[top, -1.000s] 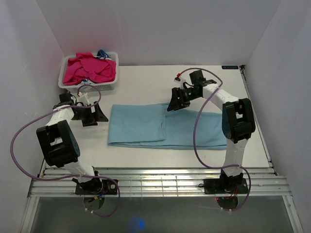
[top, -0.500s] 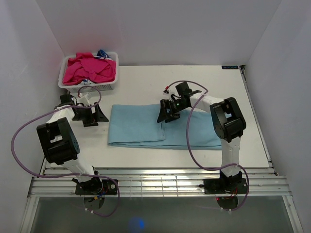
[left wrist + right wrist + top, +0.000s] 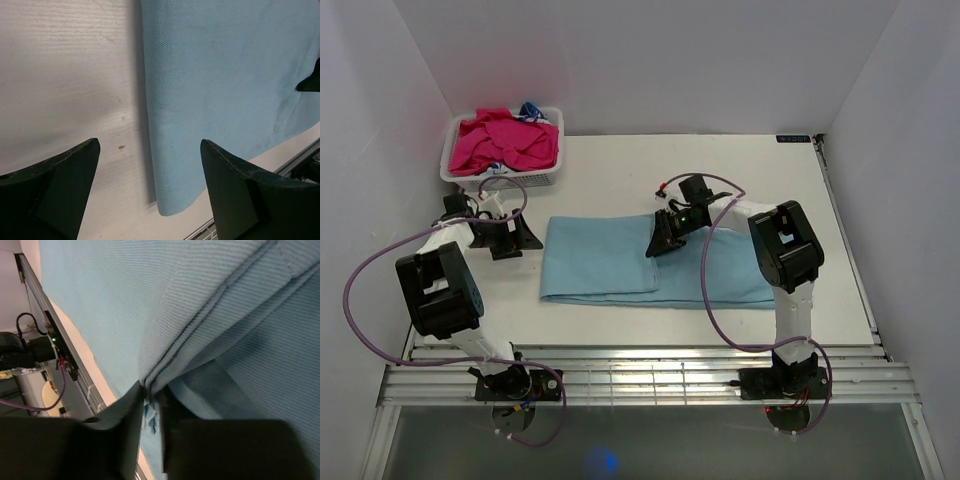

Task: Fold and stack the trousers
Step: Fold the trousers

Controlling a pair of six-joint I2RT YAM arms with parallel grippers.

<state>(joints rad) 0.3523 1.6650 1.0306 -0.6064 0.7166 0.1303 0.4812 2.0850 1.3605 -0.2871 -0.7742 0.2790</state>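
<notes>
The white desk (image 3: 620,165) is carrying everything here, and the light blue trousers (image 3: 600,262) are lying flat across its middle as a long band running left to right, their near long edge lying a little way back from the desk's front edge. A cloth edge is crossing the band about halfway along, just beneath the right arm's wrist. The right arm (image 3: 790,250) is reaching from its base toward the middle of the trousers, while the left arm (image 3: 435,285) is bending out over the left side of the desk, its wrist sitting just beside the left short end of the trousers. A white basket (image 3: 470,178) is standing at the far left corner, apart from the trousers, and magenta garments (image 3: 505,142) are piling up above its rim. The right end effector (image 3: 151,396) is sitting down on the cloth near the middle of the band's width, its fingers clenched on a pinched-up ridge of the trousers, with the fabric bunching into tight creases that are fanning away from the grip. The left end effector (image 3: 150,150) is hanging released, its two dark fingers (image 3: 55,175) standing wide apart and gripping nothing. In the left wrist view the rounded folded end of the trousers is lying on the desk below the gap, and whether a finger is touching the cloth cannot be told.
</notes>
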